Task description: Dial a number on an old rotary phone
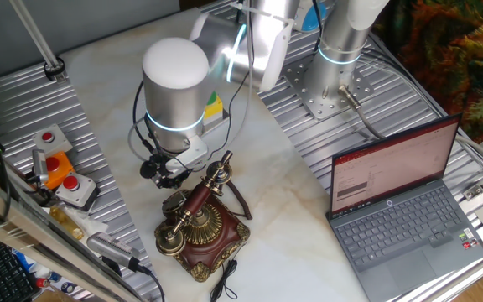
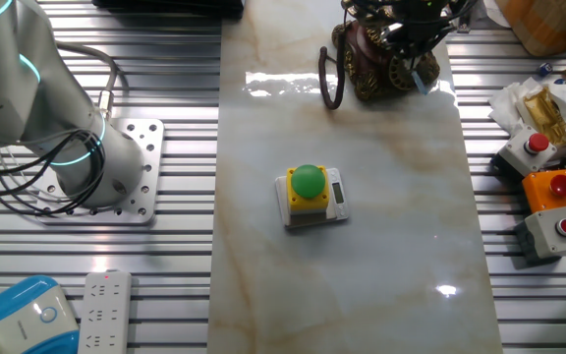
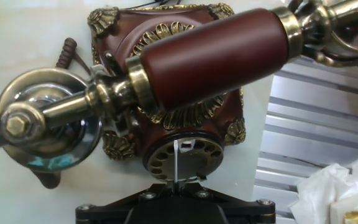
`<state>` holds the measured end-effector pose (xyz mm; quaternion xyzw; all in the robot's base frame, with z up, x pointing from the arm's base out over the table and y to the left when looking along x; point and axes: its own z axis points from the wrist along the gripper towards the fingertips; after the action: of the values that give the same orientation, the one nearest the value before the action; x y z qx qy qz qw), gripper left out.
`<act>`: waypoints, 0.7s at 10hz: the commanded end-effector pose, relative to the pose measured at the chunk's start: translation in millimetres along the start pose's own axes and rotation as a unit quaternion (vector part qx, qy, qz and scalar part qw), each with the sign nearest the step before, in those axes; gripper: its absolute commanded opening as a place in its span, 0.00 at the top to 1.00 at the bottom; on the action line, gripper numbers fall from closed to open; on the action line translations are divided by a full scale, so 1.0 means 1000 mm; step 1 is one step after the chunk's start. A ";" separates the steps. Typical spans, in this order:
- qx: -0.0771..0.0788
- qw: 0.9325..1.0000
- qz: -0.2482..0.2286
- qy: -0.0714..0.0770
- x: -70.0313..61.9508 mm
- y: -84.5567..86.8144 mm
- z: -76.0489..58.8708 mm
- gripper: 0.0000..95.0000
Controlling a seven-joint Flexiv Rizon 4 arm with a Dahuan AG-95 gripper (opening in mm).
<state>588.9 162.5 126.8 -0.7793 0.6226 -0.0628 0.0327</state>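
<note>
The old rotary phone [image 1: 204, 228] stands on the marble top, a dark red-brown base with brass trim, its brass-and-wood handset [image 3: 210, 59] resting across the cradle. In the other fixed view the phone [image 2: 381, 61] is at the far edge. In the hand view the brass dial [image 3: 185, 158] faces me just below the handset. My gripper [image 3: 176, 182] hangs right over the dial side, its black jaws closed together on a thin metal pin [image 3: 176, 160] whose tip reaches over the dial's finger holes. From the fixed view the gripper [image 1: 170, 172] sits just behind the phone.
A yellow box with a green button [image 2: 310, 192] stands mid-table. Grey boxes with red buttons [image 2: 556, 231] and an orange one [image 2: 556, 187] lie beside the phone on the ribbed metal. An open laptop [image 1: 401, 201] sits at the right. Crumpled paper [image 3: 334, 193] lies near the dial.
</note>
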 end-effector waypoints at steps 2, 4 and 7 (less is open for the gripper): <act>-0.004 1.000 -0.002 0.011 0.000 0.000 0.002 1.00; -0.007 1.000 -0.002 0.020 0.000 0.002 0.002 1.00; -0.016 1.000 0.006 0.021 0.005 0.004 0.000 1.00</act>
<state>587.5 156.3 126.8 -0.7778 0.6242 -0.0725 0.0123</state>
